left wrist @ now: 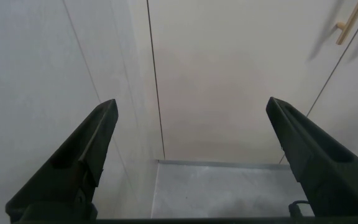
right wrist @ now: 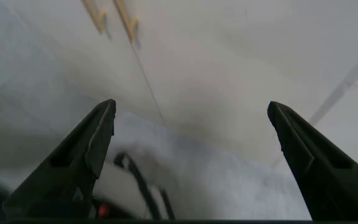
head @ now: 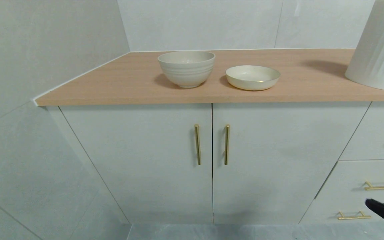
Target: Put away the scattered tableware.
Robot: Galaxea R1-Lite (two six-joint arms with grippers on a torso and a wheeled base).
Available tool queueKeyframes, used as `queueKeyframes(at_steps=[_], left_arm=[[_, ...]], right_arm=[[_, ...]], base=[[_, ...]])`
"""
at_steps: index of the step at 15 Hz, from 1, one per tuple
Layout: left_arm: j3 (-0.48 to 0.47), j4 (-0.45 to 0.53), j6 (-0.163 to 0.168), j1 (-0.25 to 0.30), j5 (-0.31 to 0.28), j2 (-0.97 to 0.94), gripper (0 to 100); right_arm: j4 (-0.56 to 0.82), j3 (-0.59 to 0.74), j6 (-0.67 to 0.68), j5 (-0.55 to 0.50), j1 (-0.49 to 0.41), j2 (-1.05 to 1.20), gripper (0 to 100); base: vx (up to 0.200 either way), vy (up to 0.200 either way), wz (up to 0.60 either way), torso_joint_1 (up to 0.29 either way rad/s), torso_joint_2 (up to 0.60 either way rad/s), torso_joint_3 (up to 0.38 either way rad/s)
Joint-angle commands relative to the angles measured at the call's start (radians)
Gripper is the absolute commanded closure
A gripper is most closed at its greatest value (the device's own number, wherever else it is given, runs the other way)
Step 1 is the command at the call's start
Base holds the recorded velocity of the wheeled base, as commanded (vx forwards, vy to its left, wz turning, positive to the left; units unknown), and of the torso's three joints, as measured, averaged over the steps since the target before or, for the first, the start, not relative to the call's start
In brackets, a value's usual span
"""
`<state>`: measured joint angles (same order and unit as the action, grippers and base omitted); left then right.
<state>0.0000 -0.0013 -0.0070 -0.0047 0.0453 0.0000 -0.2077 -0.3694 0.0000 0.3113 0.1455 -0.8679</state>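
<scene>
Currently: deep bowl (head: 186, 68) and shallow dish (head: 252, 77) side by side, not touching, on the wooden surface (head: 112, 83), near its front edge. Cupboard doors (head: 145, 160) below are shut. Left gripper (left wrist: 191, 106) low by the cupboard foot, fingers apart, empty. Right gripper (right wrist: 191, 104) low too, fingers apart. Risk: an arm rising from below may clip the edge or nudge the dish off. Its low rim possibly pinches poorly.

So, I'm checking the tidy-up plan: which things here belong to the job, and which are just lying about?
Job: deep ribbed beige bowl; shallow cream dish; probably the white double-door cupboard, to store them.
Just there: tall white fluted vessel; wooden countertop; white drawers.
</scene>
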Motion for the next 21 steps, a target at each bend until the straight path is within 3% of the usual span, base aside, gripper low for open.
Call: queueKeyframes(at_steps=[1, 10, 21], left_arm=[[0.000, 0.000, -0.001, 0.000, 0.001, 0.000, 0], [0.000, 0.001, -0.001, 0.000, -0.001, 0.000, 0], [0.000, 0.000, -0.001, 0.000, 0.001, 0.000, 0]], right_arm=[[-0.263, -0.099, 0.023, -0.023, 0.103, -0.404, 0], [-0.338, -0.416, 0.074, -0.044, 0.433, -0.796, 0], [-0.498, -0.493, 0.334, -0.038, 0.479, -0.953, 0]], base=[[0.000, 0.000, 0.00, 0.000, 0.00, 0.000], [0.000, 0.000, 0.00, 0.000, 0.00, 0.000], [0.000, 0.000, 0.00, 0.000, 0.00, 0.000]])
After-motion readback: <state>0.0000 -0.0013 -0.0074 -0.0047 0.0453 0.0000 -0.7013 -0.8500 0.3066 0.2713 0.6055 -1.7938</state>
